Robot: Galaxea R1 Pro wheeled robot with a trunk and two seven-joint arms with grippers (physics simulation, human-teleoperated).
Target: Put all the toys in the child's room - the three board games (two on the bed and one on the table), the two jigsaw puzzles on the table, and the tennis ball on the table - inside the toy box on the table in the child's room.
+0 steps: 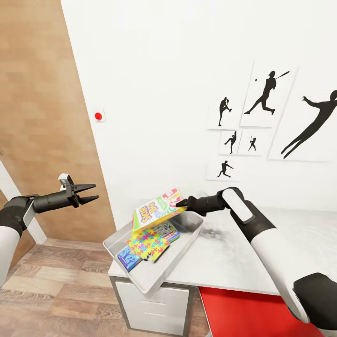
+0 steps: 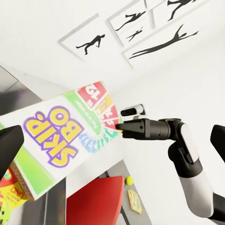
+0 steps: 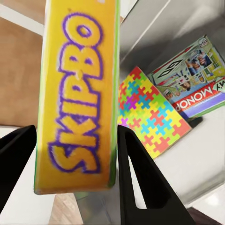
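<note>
My right gripper (image 1: 181, 203) is shut on a corner of the yellow-green SKIP BO board game (image 1: 154, 210) and holds it tilted just above the toy box (image 1: 145, 281). The grey box stands on the left end of the table (image 1: 243, 252). Inside lie a jigsaw puzzle (image 1: 145, 245), a Monopoly board game (image 3: 192, 79) and a blue board game (image 1: 126, 260). The right wrist view has the SKIP BO box (image 3: 77, 93) between the fingers (image 3: 140, 183). My left gripper (image 1: 89, 193) hangs open in the air left of the box. The tennis ball (image 2: 129, 180) and another puzzle (image 2: 134, 200) lie on a far grey surface.
A brown door (image 1: 42, 117) stands at the left, with wood-plank floor (image 1: 61, 290) below it. A red surface (image 1: 243, 313) lies under the table's front edge. Black sports pictures (image 1: 267, 98) hang on the white wall. White drawers (image 1: 150, 309) sit under the toy box.
</note>
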